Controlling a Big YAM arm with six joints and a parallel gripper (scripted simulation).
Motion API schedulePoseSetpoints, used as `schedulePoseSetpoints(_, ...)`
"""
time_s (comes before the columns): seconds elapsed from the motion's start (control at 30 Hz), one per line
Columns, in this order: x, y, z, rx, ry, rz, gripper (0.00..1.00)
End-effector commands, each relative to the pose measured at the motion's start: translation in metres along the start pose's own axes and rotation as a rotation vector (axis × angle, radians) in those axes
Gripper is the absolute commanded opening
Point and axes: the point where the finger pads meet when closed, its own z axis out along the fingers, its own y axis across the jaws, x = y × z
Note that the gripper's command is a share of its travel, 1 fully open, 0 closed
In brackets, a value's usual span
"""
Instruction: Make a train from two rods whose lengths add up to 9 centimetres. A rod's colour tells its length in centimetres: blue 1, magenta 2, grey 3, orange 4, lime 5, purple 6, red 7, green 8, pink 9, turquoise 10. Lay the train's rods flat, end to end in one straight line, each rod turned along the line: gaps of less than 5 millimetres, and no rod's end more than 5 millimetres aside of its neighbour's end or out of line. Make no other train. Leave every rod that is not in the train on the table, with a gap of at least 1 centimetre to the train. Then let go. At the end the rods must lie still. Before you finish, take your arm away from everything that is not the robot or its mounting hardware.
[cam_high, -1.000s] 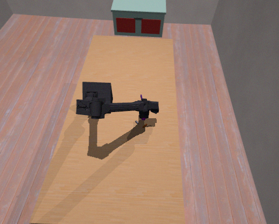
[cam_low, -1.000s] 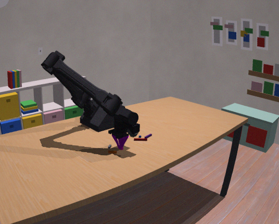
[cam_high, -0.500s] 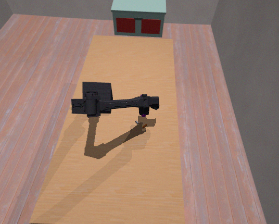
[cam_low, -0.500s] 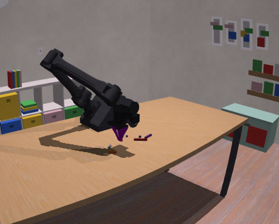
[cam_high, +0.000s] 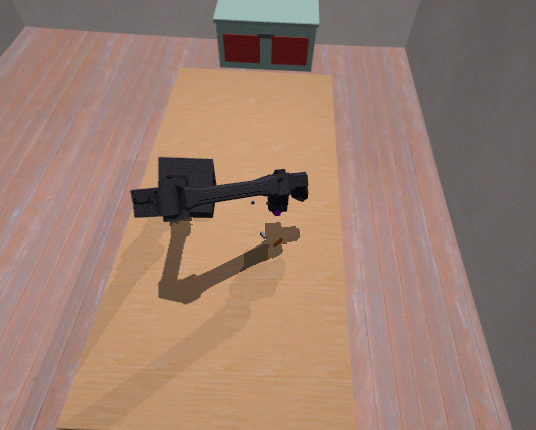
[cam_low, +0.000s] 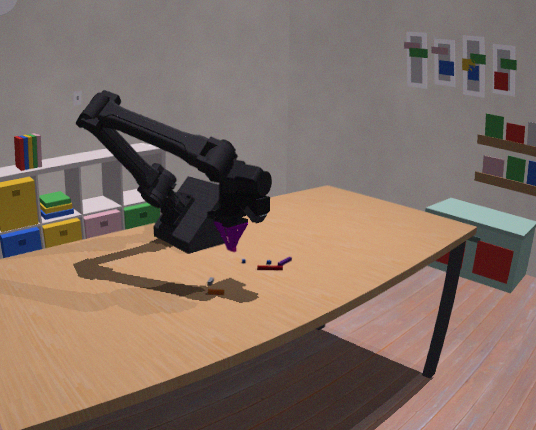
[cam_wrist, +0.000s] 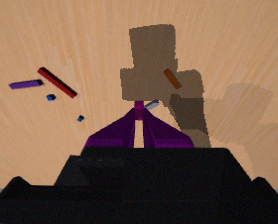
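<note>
My gripper (cam_high: 277, 213) (cam_low: 232, 248) (cam_wrist: 139, 112) points down above the table, shut on a short magenta rod (cam_wrist: 139, 104) at its fingertips. The red rod (cam_low: 270, 268) (cam_wrist: 57, 82) lies flat, left of the fingers in the wrist view. The purple rod (cam_low: 285, 261) (cam_wrist: 26, 84) lies near one end of it, at an angle. One blue rod (cam_low: 268, 262) (cam_wrist: 50, 97) lies beside the red rod; another blue rod (cam_high: 252, 202) (cam_low: 243, 261) (cam_wrist: 80, 118) lies nearer the fingers. In the top view the arm hides the red and purple rods almost wholly.
A grey rod (cam_high: 263, 235) (cam_low: 210, 281) (cam_wrist: 153, 105) lies just right of the fingertips in the wrist view. An orange rod (cam_high: 278, 242) (cam_low: 216, 291) (cam_wrist: 172, 79) lies beyond it, in the arm's shadow. The arm's base stands on the table (cam_high: 260, 110) (cam_low: 345, 225).
</note>
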Motion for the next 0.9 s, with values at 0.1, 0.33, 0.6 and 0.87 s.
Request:
schedulePoseSetpoints(0.1,-0.003,-0.004,-0.006,-0.004,-0.007,0.028,0.04)
schedulePoseSetpoints(0.33,0.052,0.035,-0.012,-0.006,-0.034,-0.157,0.04)
schedulePoseSetpoints(0.6,0.051,0.034,-0.008,-0.007,-0.025,-0.163,0.04)
schedulePoseSetpoints(0.87,0.063,0.037,-0.006,-0.003,-0.02,-0.179,0.04)
